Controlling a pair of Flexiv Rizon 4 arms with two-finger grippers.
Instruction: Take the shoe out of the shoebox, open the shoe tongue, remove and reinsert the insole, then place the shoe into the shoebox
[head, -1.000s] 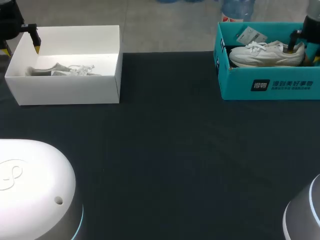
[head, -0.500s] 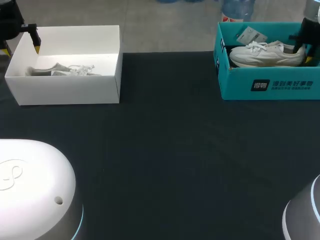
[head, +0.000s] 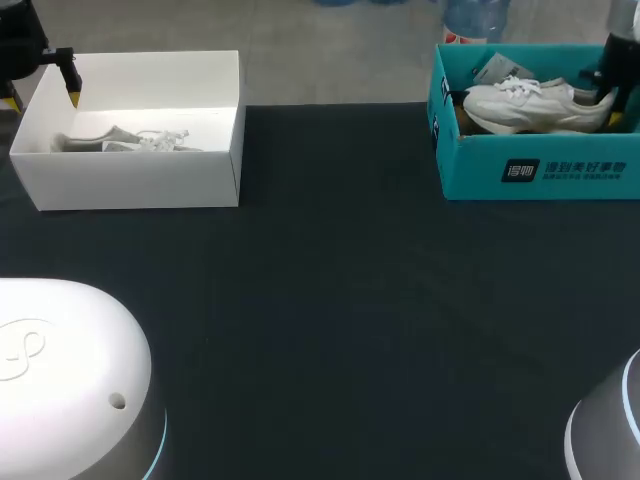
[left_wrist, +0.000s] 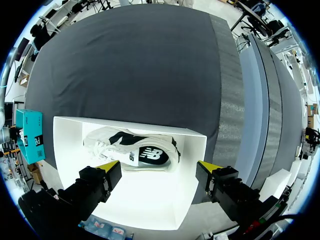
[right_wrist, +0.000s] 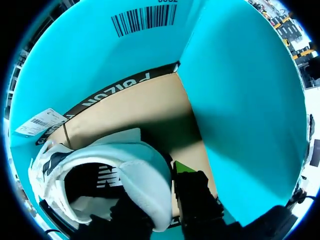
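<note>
— Right side, quick?
— My right gripper (head: 604, 86) is pinching the heel of the white shoe (head: 530, 103). One finger (right_wrist: 196, 200) sits outside the collar, the other is mostly hidden on the inner side. The shoe is in the teal shoebox (head: 540, 172) at the desk's (head: 330, 300) far right corner. It shows above the front wall, toe towards the desk's middle.
— Left?
— Left gripper (left_wrist: 159, 166) has its fingers spread wide and hangs over the white box (left_wrist: 150, 195) at the far left corner. A second shoe (left_wrist: 130, 151) sits upright in there, apart from the fingers.
— Anything else?
— A paper tag (head: 490, 68) in the teal shoebox, just behind the toe.
</note>
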